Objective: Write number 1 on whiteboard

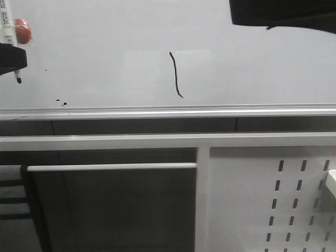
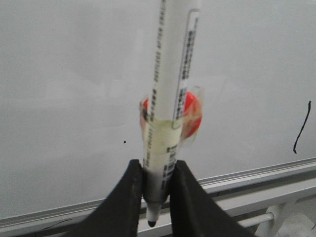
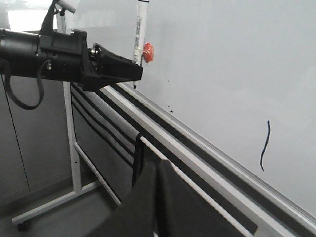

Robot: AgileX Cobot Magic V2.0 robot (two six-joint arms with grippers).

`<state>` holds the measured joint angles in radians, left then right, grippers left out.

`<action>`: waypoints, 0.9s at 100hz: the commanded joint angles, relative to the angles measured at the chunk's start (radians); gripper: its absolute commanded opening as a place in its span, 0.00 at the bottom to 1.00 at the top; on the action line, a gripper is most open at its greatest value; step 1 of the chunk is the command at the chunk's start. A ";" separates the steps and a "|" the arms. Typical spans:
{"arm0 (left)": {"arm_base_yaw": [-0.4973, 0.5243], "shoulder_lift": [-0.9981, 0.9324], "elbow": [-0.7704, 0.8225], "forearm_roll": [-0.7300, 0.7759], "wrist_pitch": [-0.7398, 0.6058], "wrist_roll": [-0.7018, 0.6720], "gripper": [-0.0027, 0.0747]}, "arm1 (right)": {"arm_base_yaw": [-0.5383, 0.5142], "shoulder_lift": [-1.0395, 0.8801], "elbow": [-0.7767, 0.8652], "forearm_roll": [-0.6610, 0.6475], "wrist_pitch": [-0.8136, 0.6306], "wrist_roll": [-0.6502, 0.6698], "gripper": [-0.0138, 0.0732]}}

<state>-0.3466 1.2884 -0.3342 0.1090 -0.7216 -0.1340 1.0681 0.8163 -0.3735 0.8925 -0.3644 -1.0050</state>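
The whiteboard (image 1: pixel 105 42) fills the scene ahead of me, my right gripper (image 3: pixel 157 165) has its fingers pressed together on nothing, my left gripper (image 2: pixel 157 185) clamps a marker (image 2: pixel 170 89) whose upper end is cut off, and the number 1 (image 1: pixel 176 75) sits well right of that tip.

A white perforated panel (image 1: pixel 294 210) with slots sits low right, beside a horizontal rail (image 1: pixel 110 167).
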 commanded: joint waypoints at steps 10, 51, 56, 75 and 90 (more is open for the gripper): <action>0.003 0.022 -0.058 -0.014 -0.093 0.001 0.01 | -0.004 -0.012 -0.025 -0.017 -0.058 -0.007 0.10; 0.003 0.085 -0.092 -0.079 -0.131 0.025 0.01 | -0.004 -0.012 -0.025 -0.017 -0.058 -0.007 0.10; 0.003 0.087 -0.092 -0.101 -0.133 0.049 0.01 | -0.004 -0.012 -0.025 -0.017 -0.058 -0.007 0.10; 0.003 0.089 -0.092 -0.150 -0.175 0.098 0.01 | -0.004 -0.012 -0.025 -0.017 -0.058 -0.007 0.10; 0.003 0.098 -0.094 -0.194 -0.179 0.125 0.01 | -0.004 -0.012 -0.025 -0.017 -0.063 -0.007 0.10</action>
<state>-0.3466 1.4008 -0.3967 -0.0534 -0.8071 -0.0288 1.0681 0.8163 -0.3735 0.8932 -0.3652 -1.0050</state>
